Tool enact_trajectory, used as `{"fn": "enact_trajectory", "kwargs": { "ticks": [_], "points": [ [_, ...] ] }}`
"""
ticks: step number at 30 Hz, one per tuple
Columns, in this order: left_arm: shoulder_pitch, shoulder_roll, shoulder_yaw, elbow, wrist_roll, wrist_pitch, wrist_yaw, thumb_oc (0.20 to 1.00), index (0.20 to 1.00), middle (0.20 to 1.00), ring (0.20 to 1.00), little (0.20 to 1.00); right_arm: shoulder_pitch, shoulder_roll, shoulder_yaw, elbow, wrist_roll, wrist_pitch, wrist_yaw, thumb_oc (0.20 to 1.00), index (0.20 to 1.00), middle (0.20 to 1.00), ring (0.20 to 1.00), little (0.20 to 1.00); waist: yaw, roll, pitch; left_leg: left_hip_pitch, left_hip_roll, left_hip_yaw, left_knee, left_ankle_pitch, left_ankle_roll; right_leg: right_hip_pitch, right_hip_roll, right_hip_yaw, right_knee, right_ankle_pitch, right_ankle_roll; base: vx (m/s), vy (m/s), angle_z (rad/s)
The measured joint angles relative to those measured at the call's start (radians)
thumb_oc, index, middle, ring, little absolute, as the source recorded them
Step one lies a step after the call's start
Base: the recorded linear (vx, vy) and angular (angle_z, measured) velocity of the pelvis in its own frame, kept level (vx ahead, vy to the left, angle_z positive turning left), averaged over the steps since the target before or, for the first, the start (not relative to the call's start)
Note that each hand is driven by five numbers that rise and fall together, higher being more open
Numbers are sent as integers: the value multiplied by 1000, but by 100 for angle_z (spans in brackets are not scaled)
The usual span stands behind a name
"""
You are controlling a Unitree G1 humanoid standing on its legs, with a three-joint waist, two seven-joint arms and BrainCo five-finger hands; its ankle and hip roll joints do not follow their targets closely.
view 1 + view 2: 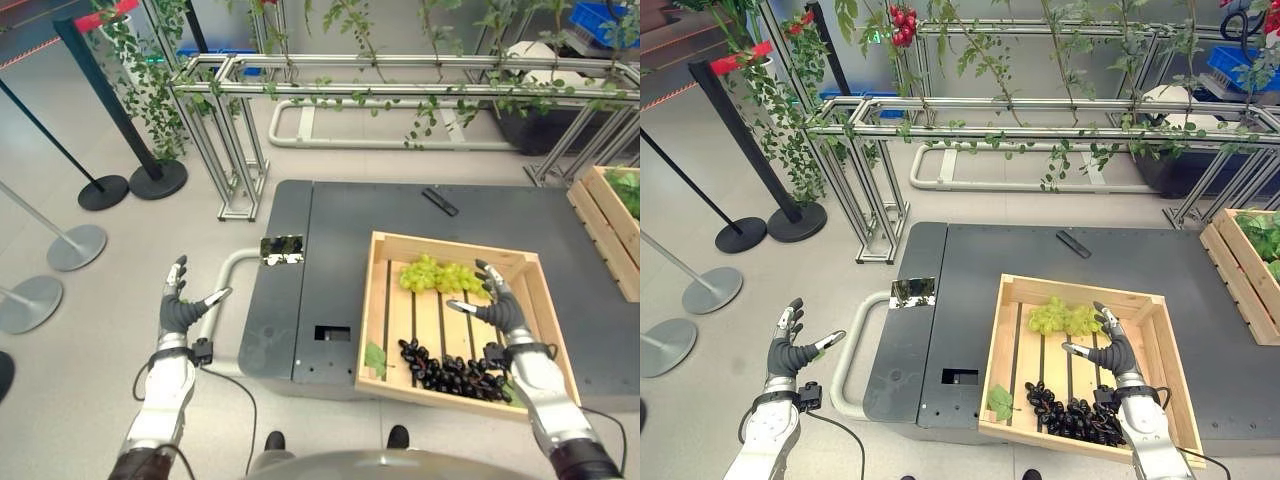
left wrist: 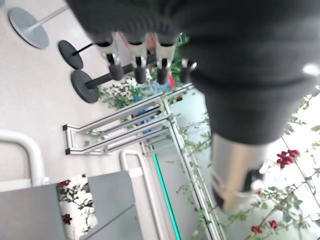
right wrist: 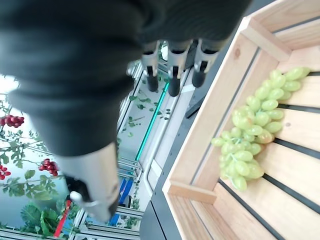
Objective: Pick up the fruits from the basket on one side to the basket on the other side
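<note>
Lower right of the frame, the right hand [image 1: 503,307] hovers open and empty over the wooden crate [image 1: 381,300], beside the green grapes [image 1: 440,275], apparently poised to grasp; dark grapes [image 1: 450,372] lie nearer. Lower left, the left hand [image 1: 180,305] hangs open, idle, off the surface [image 1: 330,220].
</note>
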Motion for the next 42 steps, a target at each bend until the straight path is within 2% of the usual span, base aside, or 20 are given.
{"fn": "enact_trajectory", "kwargs": {
  "ticks": [5, 7, 13, 18, 19, 20, 21, 22, 23, 24, 25, 26, 27, 30, 32, 35, 37, 39, 41, 42],
  "points": [
    [0, -10, -2, 0, -5, 0, 0, 1000, 1000, 1000, 1000, 1000, -1, 0, 0, -2, -1, 0, 0, 1000, 1000, 1000, 1000, 1000, 3, 14, -2, -1, -3, -2, 6, 0, 0, 8, 0, -9, 0, -2, 2, -4, 12, 5],
    [-6, -23, -17, 0, -26, 0, 0, 1000, 1000, 1000, 1000, 1000, 2, -2, -3, -6, -1, 0, -3, 1000, 1000, 1000, 1000, 1000, -5, 23, -2, -20, -9, -2, 22, 1, 1, 17, -12, -37, 0, -6, 7, 31, 18, 32],
    [-7, -24, -28, 0, -26, 0, -1, 1000, 1000, 1000, 1000, 1000, 24, -27, -6, -31, -37, 1, 1, 1000, 1000, 1000, 1000, 1000, -1, 27, -6, -18, -14, 3, 16, 0, 8, 16, -16, -37, 1, -5, 8, 19, 11, 4],
    [-2, -7, -25, -4, -26, 0, -16, 1000, 1000, 1000, 1000, 1000, 35, -235, -56, -33, -123, 16, 34, 1000, 1000, 1000, 1000, 1000, 0, 12, -7, -18, -15, 6, 11, 3, 4, 12, -16, -35, 5, -2, 5, -12, -1, -1],
    [15, 17, -24, -21, -26, 0, -22, 1000, 1000, 1000, 1000, 1000, 36, -327, -80, -35, -148, 18, 44, 1000, 1000, 1000, 1000, 1000, -1, 9, -8, -19, -15, 8, 10, 3, 4, 9, -17, -34, 5, -2, 6, -93, -3, -3],
    [23, 24, -16, -28, -26, -1, -26, 1000, 1000, 1000, 1000, 1000, 31, -368, -102, -35, -160, 20, 45, 1000, 1000, 1000, 1000, 1000, 1, 2, -7, -20, -14, 8, 10, 3, 4, 8, -16, -34, 5, -2, 5, -94, -3, -5],
    [33, 37, -8, -38, -26, -1, -32, 1000, 1000, 1000, 1000, 1000, 24, -446, -105, -37, -171, 21, 55, 1000, 1000, 1000, 1000, 1000, -1, -9, 0, -27, -14, 9, 11, 3, 4, -1, -15, -30, 5, -2, 5, -160, -5, -10],
    [39, 70, -6, -42, -26, -4, -40, 1000, 1000, 1000, 1000, 1000, -5, -569, -110, -34, -186, 21, 75, 1000, 1000, 1000, 1000, 1000, 1, -13, 7, -58, -16, 10, 21, 3, 4, -30, -13, -22, 7, 6, 3, -117, -4, -14],
    [42, 85, 8, -44, -26, -9, -42, 1000, 1000, 1000, 1000, 1000, -43, -613, -113, -26, -188, 22, 81, 1000, 1000, 1000, 1000, 1000, 0, -15, 9, -85, -16, 11, 34, 4, 5, -59, -12, -18, 15, 10, 1, -294, -4, -22],
    [34, 108, 20, -41, -27, -9, -44, 1000, 1000, 1000, 1000, 1000, -104, -643, -116, -18, -190, 23, 83, 1000, 1000, 1000, 1000, 1000, -20, -24, 31, -93, -14, 24, 35, 7, 3, -70, -11, -10, 10, 13, 0, -253, -3, -10],
    [35, 113, 22, -41, -28, -9, -45, 1000, 1000, 1000, 1000, 1000, -152, -649, -94, -21, -202, 24, 86, 1000, 1000, 1000, 1000, 1000, -15, -34, 43, -110, -14, 22, 47, 10, 0, -83, -5, -11, 17, 18, -6, -253, -3, -8],
    [32, 123, 15, -45, -28, -10, -45, 1000, 1000, 1000, 1000, 1000, -186, -692, -37, -30, -219, 23, 87, 1000, 1000, 1000, 1000, 1000, -18, -39, 57, -126, -12, 24, 58, 10, 0, -104, -6, -9, 37, 12, -5, -224, -17, -4],
    [13, 140, 10, -53, -27, -13, -47, 1000, 1000, 1000, 1000, 1000, -249, -769, 37, -47, -259, 18, 99, 1000, 1000, 1000, 1000, 1000, -23, -49, 97, -167, -12, 27, 75, 11, 1, -150, -15, -4, 61, 8, -5, -203, -21, -10],
    [-51, 161, 12, -64, -31, -14, -45, 1000, 1000, 1000, 1000, 1000, -402, -800, 100, -21, -310, 18, 109, 1000, 1000, 1000, 1000, 1000, -19, -59, 188, -266, -19, 30, 136, 16, 2, -269, -32, 13, 158, -6, -15, -140, -18, -9],
    [-88, 163, 18, -75, -51, -14, -44, 1000, 1000, 1000, 1000, 1000, -470, -802, 137, -23, -346, 29, 118, 1000, 1000, 1000, 1000, 1000, 4, -57, 241, -306, -26, 31, 165, 16, 3, -329, -41, 23, 221, -22, -21, -90, -26, -4],
    [-101, 168, 62, -121, -71, -21, -33, 1000, 1000, 1000, 1000, 1000, -507, -837, 167, -60, -380, 28, 131, 1000, 1000, 1000, 1000, 1000, 11, -52, 302, -370, -39, 25, 208, 15, 5, -419, -72, 33, 343, -67, -22, -105, -60, 15],
    [-127, 166, 85, -146, -97, -23, -19, 1000, 1000, 1000, 1000, 1000, -526, -899, 205, -60, -399, 28, 144, 1000, 1000, 1000, 1000, 1000, 9, -52, 357, -446, -52, 6, 259, 12, 6, -509, -107, 33, 462, -114, -34, -106, -54, 34],
    [-140, 170, 85, -163, -105, -24, -10, 1000, 1000, 1000, 1000, 1000, -527, -908, 212, -70, -419, 30, 155, 1000, 1000, 1000, 1000, 1000, 5, -54, 381, -501, -53, 2, 302, 7, 4, -554, -115, 38, 508, -135, -40, -91, -52, 26],
    [-157, 168, 81, -169, -106, -23, -5, 1000, 1000, 1000, 1000, 1000, -548, -903, 243, -70, -431, 32, 158, 1000, 1000, 1000, 1000, 1000, 32, -54, 391, -547, -48, 2, 333, 4, 1, -605, -115, 44, 552, -149, -45, -112, -92, 8],
    [-163, 169, 82, -178, -106, -23, -3, 1000, 1000, 1000, 1000, 1000, -552, -903, 244, -68, -432, 32, 157, 1000, 1000, 1000, 1000, 1000, 21, -54, 393, -563, -51, 0, 348, -1, -3, -622, -124, 47, 569, -157, -49, -62, -68, 8]
  ]
}}
